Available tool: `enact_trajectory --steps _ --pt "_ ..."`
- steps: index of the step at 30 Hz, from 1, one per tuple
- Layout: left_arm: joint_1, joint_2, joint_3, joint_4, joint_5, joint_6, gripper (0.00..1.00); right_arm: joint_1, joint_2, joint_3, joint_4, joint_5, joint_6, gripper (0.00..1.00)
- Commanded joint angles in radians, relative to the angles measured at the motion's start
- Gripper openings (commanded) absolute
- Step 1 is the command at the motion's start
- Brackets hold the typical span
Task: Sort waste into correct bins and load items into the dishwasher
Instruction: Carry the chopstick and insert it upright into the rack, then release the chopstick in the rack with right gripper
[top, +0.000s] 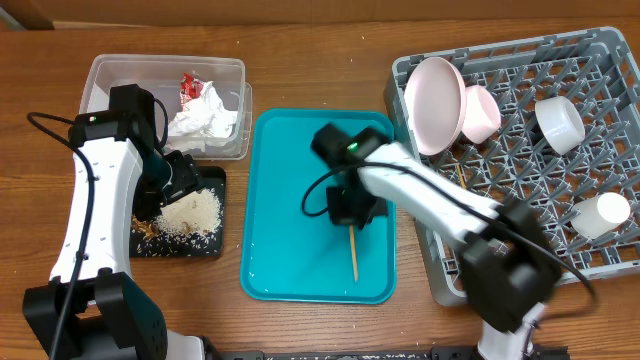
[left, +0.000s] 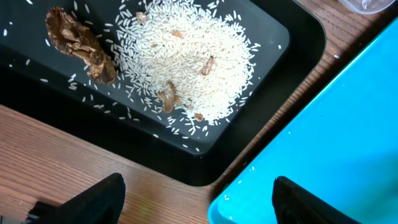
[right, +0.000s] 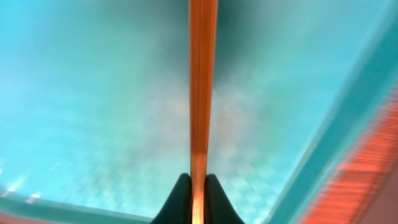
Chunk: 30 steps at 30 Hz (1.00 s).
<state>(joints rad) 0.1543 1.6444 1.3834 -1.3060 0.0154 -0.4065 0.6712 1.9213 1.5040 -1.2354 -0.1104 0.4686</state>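
**Right pincer (top: 352, 212) clamping a chopstick (top: 352, 255) above the teal tray (top: 290, 200)**

The right pincer is grasping the chopstick by one end; the stick's long axis is running straight out ahead of the fingertips. The rack (top: 585, 170) is lying to this pincer's right, making the right arm the nearer one, with the rack's wall and the pink bowl (top: 482, 112) just inside it standing in the way. The left pincer (left: 198, 186) is hanging released, the black tray (left: 298, 37) of rice (left: 186, 56) just below it.
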Motion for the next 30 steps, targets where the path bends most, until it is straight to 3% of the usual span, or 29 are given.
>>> enact_trajectory --steps 1,8,16,21,25,30 --pt "-0.005 -0.008 -0.006 -0.002 0.003 0.03 0.78 -0.059 -0.19 0.084 -0.039 0.035 -0.188 0.04" --pt "-0.005 -0.008 -0.006 -0.002 0.003 0.03 0.78 -0.266 -0.377 0.095 -0.131 0.062 -0.351 0.04" --pt "-0.005 -0.008 -0.006 -0.002 0.003 0.03 0.78 -0.494 -0.378 0.048 -0.209 0.15 -0.529 0.04" --pt "-0.005 -0.008 -0.006 -0.002 0.003 0.03 0.78 -0.568 -0.367 -0.061 -0.183 0.227 -0.537 0.04" --pt "-0.005 -0.008 -0.006 0.001 0.003 0.03 0.78 -0.571 -0.367 -0.134 -0.15 0.21 -0.71 0.04" --pt "-0.005 -0.008 -0.006 -0.001 0.003 0.03 0.78 -0.571 -0.367 -0.182 -0.101 0.211 -0.73 0.04"
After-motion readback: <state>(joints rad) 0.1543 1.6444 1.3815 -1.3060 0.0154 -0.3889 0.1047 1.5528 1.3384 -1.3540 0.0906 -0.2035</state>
